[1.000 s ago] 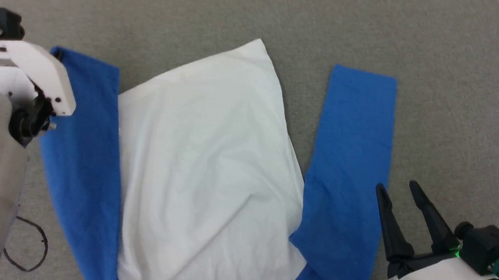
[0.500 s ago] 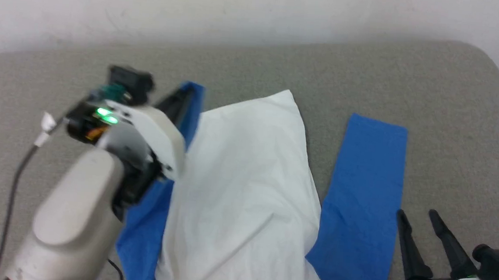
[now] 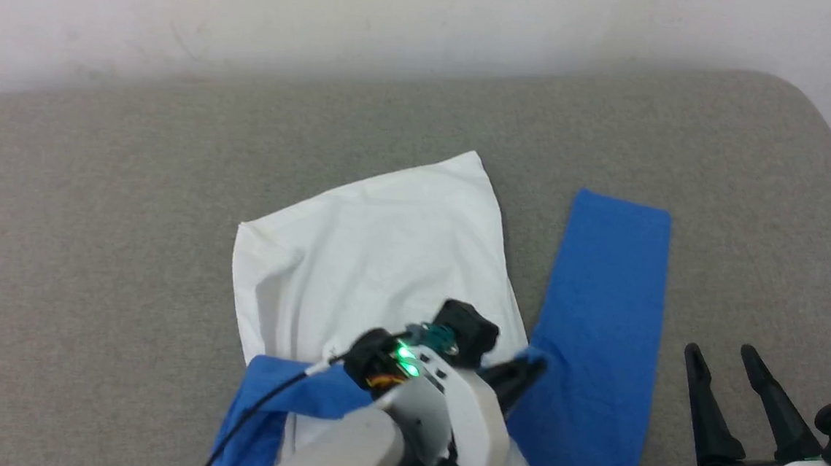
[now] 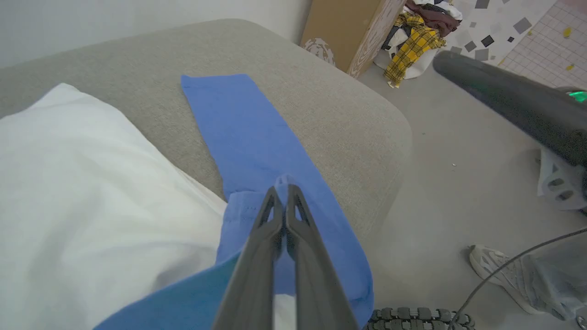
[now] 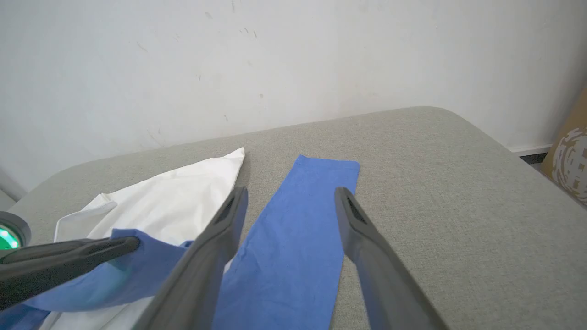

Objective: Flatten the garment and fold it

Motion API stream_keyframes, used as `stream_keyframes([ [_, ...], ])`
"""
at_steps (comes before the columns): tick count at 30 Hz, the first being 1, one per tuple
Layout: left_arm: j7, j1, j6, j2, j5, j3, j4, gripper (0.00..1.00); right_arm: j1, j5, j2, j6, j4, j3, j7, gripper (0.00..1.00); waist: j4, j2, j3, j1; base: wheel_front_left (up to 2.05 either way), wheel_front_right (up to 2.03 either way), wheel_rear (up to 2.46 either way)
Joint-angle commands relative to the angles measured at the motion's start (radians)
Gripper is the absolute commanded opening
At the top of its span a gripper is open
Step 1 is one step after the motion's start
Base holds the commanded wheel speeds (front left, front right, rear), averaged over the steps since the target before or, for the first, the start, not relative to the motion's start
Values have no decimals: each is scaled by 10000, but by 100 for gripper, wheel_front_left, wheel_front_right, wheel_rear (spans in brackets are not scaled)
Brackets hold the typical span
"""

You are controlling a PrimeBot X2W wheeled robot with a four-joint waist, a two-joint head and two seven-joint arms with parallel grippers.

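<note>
Your left gripper is clamped on the left cuff and has carried it from the far left across the white body to the right sleeve. Your right gripper, fingers apart, hangs just right of the garment, which lies on the grey pad.

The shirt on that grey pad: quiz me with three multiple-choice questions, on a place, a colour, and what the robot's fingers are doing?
1. Where does the flat sleeve lie? A right of the white body; B under it; C on the floor.
2. The shirt's sleeves are: A red; B blue; C green.
3. The left fingers are: A wide open; B shut on blue cloth; C touching the floor.
Answers: A, it lies beside the body; B, both show blue; B, they pinch a blue edge.
</note>
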Motion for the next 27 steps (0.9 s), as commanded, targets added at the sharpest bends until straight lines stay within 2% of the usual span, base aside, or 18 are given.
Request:
stream_keyframes([
  [1,-164,103,-110,-172,51,-211,371,0,-82,-1,28,-9,-66,9,47,100,-387,0,475,1,0,0,0],
  [9,-357,445,-272,-569,-73,-969,2511,0,-233,57,28,-9,12,58,106,100,-656,0,855,1,0,0,0],
  [10,-444,511,-305,-598,-161,-996,2631,4,-229,65,28,-9,31,54,103,100,-655,0,856,1,0,0,0],
  [11,-583,529,-328,-619,-143,-1062,2727,47,-226,66,28,-9,55,42,98,100,-640,0,850,1,0,0,0],
  [12,-751,546,-353,-637,-117,-1129,2810,100,-226,70,28,-9,84,26,94,100,-609,0,825,1,0,0,0],
  [19,-2939,507,-346,-725,75,-1036,2540,100,-253,-21,28,-9,117,4,38,100,-308,0,348,1,0,0,0],
  [23,-4389,575,46,-661,268,-585,1980,100,-199,-154,28,-9,108,-49,17,100,-128,0,-28,1,0,0,0],
  [27,-5060,786,671,-402,386,230,1299,100,-170,-273,28,-9,91,-121,-8,100,10,0,-305,1,0,0,0],
])
